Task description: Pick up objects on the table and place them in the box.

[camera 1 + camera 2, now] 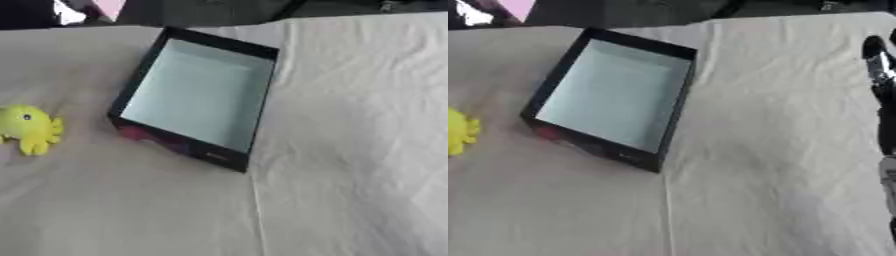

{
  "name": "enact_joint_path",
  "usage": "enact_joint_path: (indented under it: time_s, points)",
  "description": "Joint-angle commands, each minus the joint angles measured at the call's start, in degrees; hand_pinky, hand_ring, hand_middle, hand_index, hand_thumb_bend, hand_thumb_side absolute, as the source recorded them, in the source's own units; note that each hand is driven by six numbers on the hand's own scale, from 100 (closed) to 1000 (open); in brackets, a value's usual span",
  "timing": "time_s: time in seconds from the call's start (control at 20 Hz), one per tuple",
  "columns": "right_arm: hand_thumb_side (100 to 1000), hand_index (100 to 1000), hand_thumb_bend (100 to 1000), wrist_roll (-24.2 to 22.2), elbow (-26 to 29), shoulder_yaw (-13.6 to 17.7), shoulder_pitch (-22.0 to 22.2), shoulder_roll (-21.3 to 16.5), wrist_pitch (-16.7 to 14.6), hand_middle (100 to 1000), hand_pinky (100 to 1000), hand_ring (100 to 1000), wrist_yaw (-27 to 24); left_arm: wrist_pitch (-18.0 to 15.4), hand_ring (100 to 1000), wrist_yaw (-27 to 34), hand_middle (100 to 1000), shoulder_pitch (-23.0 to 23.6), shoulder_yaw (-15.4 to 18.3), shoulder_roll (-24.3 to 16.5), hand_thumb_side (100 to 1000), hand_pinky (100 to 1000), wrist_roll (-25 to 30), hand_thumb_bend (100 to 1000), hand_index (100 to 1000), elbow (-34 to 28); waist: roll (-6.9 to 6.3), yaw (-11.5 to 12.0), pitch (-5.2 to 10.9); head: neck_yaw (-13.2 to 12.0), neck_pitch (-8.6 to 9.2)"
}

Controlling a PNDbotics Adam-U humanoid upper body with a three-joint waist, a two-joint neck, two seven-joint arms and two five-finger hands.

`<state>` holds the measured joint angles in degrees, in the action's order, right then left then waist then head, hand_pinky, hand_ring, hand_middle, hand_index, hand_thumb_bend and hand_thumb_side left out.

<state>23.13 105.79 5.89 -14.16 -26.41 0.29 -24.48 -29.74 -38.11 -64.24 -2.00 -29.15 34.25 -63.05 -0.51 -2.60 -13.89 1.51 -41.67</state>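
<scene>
Right hand (878, 70) shows only at the right edge of the right eye view: dark fingers, nothing in them as far as I can see, can't tell how far open. Well apart from everything. Left hand shows at the top left edge, holding a pink block. Box (143, 80) sits mid-table on the white cloth (350, 150), askew, black walls, pale interior, looks empty. Yellow toy (30, 128), octopus-like, lies on the cloth left of the box, near but not touching. Progress as I read it: nothing placed yet, toy untouched, pink block picked up but still to be placed.
</scene>
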Motion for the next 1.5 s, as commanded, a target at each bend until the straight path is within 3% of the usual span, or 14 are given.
enact_joint_path:
  time_s: [0.05, 0.1, 0.15, 0.45, 1.2, 1.5]
  points:
    - [377, 893, 319, 1.63, 0.61, 1.77, -0.31, -2.09, -0.53, 969, 1000, 941, -0.99, -7.16, 681, -2.45, 578, -1.73, -0.87, 1.85, 100, 774, 8.01, 324, 663, -2.65, 0.07, 0.36, 1.97, 0.41, -0.95]
    - [377, 893, 273, 2.08, 0.35, 2.1, -0.29, -2.01, -0.61, 968, 1000, 941, -1.23, -7.06, 681, -3.43, 578, -2.21, -1.14, 2.65, 100, 774, 7.8, 200, 662, -2.88, 0.04, 0.53, 2.13, 0.4, -0.99]
    - [376, 893, 323, 2.46, 0.0, 2.4, -0.32, -1.92, -0.66, 968, 1000, 941, -1.42, -7.13, 680, -4.26, 578, -2.74, -1.46, 3.49, 100, 774, 7.52, 330, 662, -3.1, -0.01, 0.74, 2.26, 0.44, -0.99]
    - [383, 893, 326, 2.75, -2.9, 2.75, -1.02, -1.54, -0.46, 969, 1000, 941, -1.88, -7.32, 667, -5.4, 569, -2.99, -2.48, 7.79, 100, 768, 6.46, 312, 654, -5.13, -0.25, 1.2, 2.44, -0.12, -0.95]
    - [392, 893, 321, 2.9, -6.15, 4.09, -2.25, -0.75, -0.94, 969, 1000, 941, -1.9, -4.35, 627, -9.74, 542, 4.49, -0.98, 14.82, 100, 750, 7.89, 279, 629, -8.78, -0.22, -0.27, 0.65, 1.6, 0.25]
    - [393, 893, 316, 2.34, -5.87, 4.68, -2.47, -1.13, -1.33, 969, 1000, 942, -1.67, -2.39, 644, -13.57, 570, 8.16, -0.1, 17.56, 100, 764, 7.82, 284, 662, -9.21, -0.26, -0.58, 0.01, 2.07, 0.44]
